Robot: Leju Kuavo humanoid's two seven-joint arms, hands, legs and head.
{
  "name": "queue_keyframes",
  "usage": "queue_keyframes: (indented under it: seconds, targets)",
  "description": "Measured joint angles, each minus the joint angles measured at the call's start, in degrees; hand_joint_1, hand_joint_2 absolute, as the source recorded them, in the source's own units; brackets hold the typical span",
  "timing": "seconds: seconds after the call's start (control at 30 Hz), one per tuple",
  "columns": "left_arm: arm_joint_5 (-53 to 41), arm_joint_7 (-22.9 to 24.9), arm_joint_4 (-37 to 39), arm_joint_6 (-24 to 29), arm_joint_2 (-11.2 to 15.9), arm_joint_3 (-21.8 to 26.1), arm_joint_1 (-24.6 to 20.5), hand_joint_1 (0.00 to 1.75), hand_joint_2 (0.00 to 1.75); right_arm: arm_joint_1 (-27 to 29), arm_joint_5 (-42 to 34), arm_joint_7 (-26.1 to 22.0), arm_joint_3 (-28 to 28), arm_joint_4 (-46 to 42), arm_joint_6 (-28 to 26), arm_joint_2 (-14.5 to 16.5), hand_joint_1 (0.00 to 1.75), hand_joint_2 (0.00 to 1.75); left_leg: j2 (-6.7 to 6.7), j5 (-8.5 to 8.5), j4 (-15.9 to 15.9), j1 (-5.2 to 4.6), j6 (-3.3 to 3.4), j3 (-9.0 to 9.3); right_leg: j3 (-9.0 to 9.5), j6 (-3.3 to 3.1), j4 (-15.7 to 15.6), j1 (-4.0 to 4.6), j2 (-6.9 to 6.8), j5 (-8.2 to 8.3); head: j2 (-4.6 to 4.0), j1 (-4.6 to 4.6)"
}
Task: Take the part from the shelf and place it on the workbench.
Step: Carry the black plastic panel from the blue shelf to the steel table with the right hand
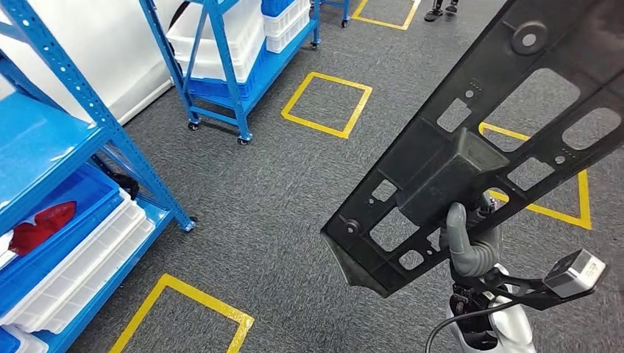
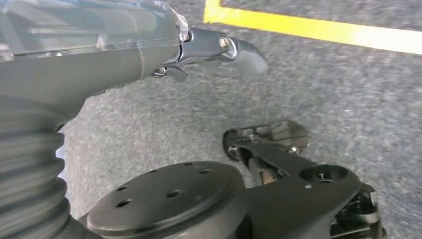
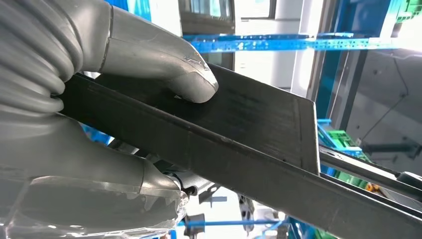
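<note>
The right hand (image 1: 471, 246) gripped a long, flat black plastic part (image 1: 471, 147) pierced with rectangular and rounded cut-outs. The thick grey thumb (image 1: 458, 235) pressed against the part's raised central block, and the other fingers were hidden behind the panel. The part was held up in the air, slanting from its pointed lower end beside the hand up to the frame's upper right corner, well above the grey carpeted floor (image 1: 272, 191). In the right wrist view the same hand (image 3: 89, 99) clamped the dark ribbed panel (image 3: 249, 134), its thumb (image 3: 184, 79) lying flat on the surface.

The left hand (image 2: 219, 50) hung over the carpet (image 2: 348, 99); one dark finger (image 2: 246, 55) stuck out, and whether the hand was spread or curled could not be told.

To the left of the part stood a blue metal shelf (image 1: 88, 125) holding a blue bin (image 1: 66, 213) with a red object (image 1: 40, 224) inside and a white tray (image 1: 88, 265) beside it. A second blue wheeled shelf (image 1: 221, 81), further from the part, carried white trays (image 1: 228, 37). Yellow taped squares (image 1: 327, 103) marked the floor below the part.
</note>
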Motion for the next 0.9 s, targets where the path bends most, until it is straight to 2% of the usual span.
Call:
queue_keyframes:
  seconds: [0.03, 0.07, 0.1, 0.13, 0.2, 0.27, 0.3, 0.37, 0.4, 0.43, 0.47, 0.5, 0.53, 0.6, 0.67, 0.7, 0.73, 0.8, 0.87, 0.9]
  targets:
    - [0.0, 0.1, 0.0, 0.0, 0.0, 0.0, -0.1, 0.00, 1.75, 0.0, 0.2, 0.1, -0.2, 0.0, 0.2, 0.0, 1.75, 1.75, -0.15, 1.67, -1.5, -0.01, 0.15, 0.50, 0.06, 0.03, 0.2, 0.04, 0.84, -0.05, 0.00, -0.01]
    - [0.0, 0.3, 0.0, 0.0, 0.0, 0.0, -0.1, 0.00, 1.75, 0.0, 0.4, 0.1, -0.4, 0.0, 0.3, 0.0, 1.75, 1.75, -0.60, 4.04, -4.9, -0.01, 0.40, 1.85, 0.11, 0.11, 0.4, 0.05, 1.67, -0.13, 0.00, -0.01]
    - [0.0, 0.5, 0.0, 0.0, 0.0, 0.0, 0.0, 0.00, 1.75, 0.1, 0.8, 0.0, -0.7, -0.1, 0.4, 0.0, 1.75, 1.75, -1.79, 6.03, -8.7, 0.03, 0.71, 3.43, 0.09, 0.24, 0.5, 0.02, 2.46, -0.23, 0.00, -0.01]
    - [0.0, 0.6, 0.0, 0.0, 0.1, 0.0, 0.1, 0.00, 1.75, 0.2, 1.2, -0.1, -1.0, -0.1, 0.5, 0.0, 1.75, 1.75, -3.04, 7.34, -12.1, 0.09, 0.96, 4.75, -0.06, 0.44, 0.8, 0.06, 3.17, -0.32, 0.00, -0.01]
    - [0.0, 0.9, 0.0, 0.0, 0.1, 0.0, 0.1, 0.00, 1.75, 0.7, 2.2, -0.4, -1.7, -0.5, 0.5, 0.0, 1.75, 1.75, -4.64, 7.75, -15.0, 0.00, 1.27, 5.86, -0.58, 1.12, 1.1, -0.18, 4.33, -0.26, 0.00, -0.01]
    - [0.0, 1.1, 0.0, 0.0, 0.1, 0.0, 0.0, 0.00, 1.75, 1.6, 2.9, -0.6, -2.4, -1.0, 0.5, 0.1, 1.75, 1.75, -3.81, 7.90, -15.6, -0.06, 1.68, 6.05, -0.91, 1.92, 1.0, -0.42, 5.11, -0.02, 0.00, -0.02]
    - [0.0, 1.3, 0.0, 0.0, 0.0, 0.0, 0.0, 0.00, 1.75, 2.1, 3.3, -0.7, -2.8, -1.3, 0.5, 0.1, 1.75, 1.75, -3.20, 8.10, -15.9, 0.06, 2.00, 6.22, -1.06, 2.26, 1.3, -0.34, 4.41, -0.22, 0.00, -0.01]
    - [0.2, 1.5, 0.0, 0.1, 0.0, 0.0, 0.1, 0.00, 1.75, 2.6, 3.8, -1.1, -3.4, -1.9, 0.5, 0.3, 1.75, 1.75, -1.75, 8.43, -16.6, 0.37, 2.64, 6.54, -2.59, 2.82, 4.5, -0.18, 1.40, -2.21, 0.00, -0.01]
    - [0.2, 1.6, 0.0, 0.2, 0.0, 0.1, 0.2, 0.00, 1.75, 2.8, 4.0, -1.3, -3.7, -2.1, 0.5, 0.4, 1.75, 1.75, -1.02, 8.42, -16.6, 0.33, 2.79, 6.60, -4.20, 3.11, 7.8, -0.23, -0.25, -3.92, 0.00, 0.00]
    - [0.3, 1.7, 0.0, 0.2, 0.1, 0.1, 0.3, 0.00, 1.75, 3.2, 4.3, -1.6, -3.9, -2.2, 0.5, 0.4, 1.75, 1.75, -0.28, 8.36, -16.6, 0.30, 2.88, 6.60, -6.13, 3.38, 11.6, -0.40, -1.15, -5.59, 0.00, 0.00]
    - [0.3, 1.7, 0.0, 0.2, 0.1, 0.1, 0.4, 0.00, 1.75, 3.7, 4.4, -1.9, -4.2, -2.4, 0.5, 0.5, 1.75, 1.75, 0.46, 8.28, -16.6, 0.29, 2.85, 6.62, -7.74, 3.64, 14.7, -0.64, -1.61, -6.58, 0.00, 0.00]
    - [0.3, 1.7, 0.0, 0.2, 0.1, 0.1, 0.4, 0.00, 1.75, 4.3, 4.6, -2.3, -4.4, -2.5, 0.5, 0.5, 1.75, 1.75, 1.18, 8.16, -16.6, 0.29, 2.79, 6.68, -8.53, 3.87, 16.2, -0.88, -1.89, -6.59, 0.00, 0.00]
    - [0.3, 1.7, 0.0, 0.2, 0.2, 0.1, 0.4, 0.00, 1.75, 4.9, 4.8, -2.7, -4.7, -2.8, 0.5, 0.5, 1.75, 1.75, 1.84, 8.01, -16.6, 0.30, 2.67, 6.78, -8.20, 4.07, 15.5, -1.10, -2.15, -5.60, 0.00, 0.00]
    - [0.2, 1.7, 0.0, 0.1, 0.2, 0.1, 0.4, 0.00, 1.75, 5.5, 5.1, -3.6, -5.1, -3.3, 0.5, 0.5, 1.75, 1.75, 3.13, 7.54, -16.4, 0.33, 2.25, 7.21, -4.53, 4.28, 8.5, -1.36, -3.47, -2.07, 0.00, 0.00]
    - [0.1, 1.7, 0.0, 0.0, 0.2, 0.1, 0.3, 0.00, 1.75, 5.8, 5.5, -4.4, -5.3, -3.8, 0.5, 0.5, 1.75, 1.75, 4.24, 7.02, -16.4, 0.17, 1.59, 7.74, -1.31, 3.71, 2.5, -1.03, -5.53, -0.39, 0.00, 0.00]
    - [0.0, 1.6, 0.0, 0.0, 0.2, 0.1, 0.2, 0.00, 1.75, 6.2, 5.9, -4.8, -5.3, -4.0, 0.5, 0.6, 1.75, 1.75, 4.71, 6.81, -16.4, 0.08, 1.22, 7.97, -0.74, 3.24, 1.4, -0.78, -6.09, -0.41, 0.00, -0.01]
    - [0.0, 1.5, 0.0, 0.1, 0.2, 0.1, 0.2, 0.00, 1.75, 6.7, 6.4, -5.3, -5.4, -4.3, 0.5, 0.6, 1.75, 1.75, 5.18, 6.68, -16.5, -0.03, 0.83, 8.21, -0.76, 2.70, 1.4, -0.52, -6.01, -0.64, 0.00, -0.01]
    - [0.2, 1.0, 0.0, 0.1, 0.2, 0.1, 0.1, 0.00, 1.75, 7.7, 7.4, -6.1, -5.4, -4.7, 0.8, 0.6, 1.75, 1.75, 5.69, 6.24, -16.5, 0.04, 0.01, 8.70, -0.72, 1.89, 1.1, -0.51, -4.80, -0.58, 0.00, -0.01]
    - [0.5, 0.6, 0.0, 0.2, 0.4, 0.1, 0.0, 0.00, 1.75, 7.7, 7.9, -6.4, -5.4, -4.9, 1.2, 0.6, 1.75, 1.75, 3.72, 4.42, -14.3, 0.21, -0.49, 7.97, -0.60, 1.11, 0.8, -0.76, -3.58, -0.43, 0.00, -0.01]
    - [0.6, 0.5, 0.0, 0.3, 0.4, 0.1, -0.1, 0.00, 1.75, 7.4, 8.0, -6.4, -5.4, -4.9, 1.4, 0.6, 1.75, 1.75, 2.18, 2.78, -11.4, 0.29, -0.55, 6.63, -0.56, 0.79, 0.7, -0.82, -3.02, -0.38, 0.00, -0.02]
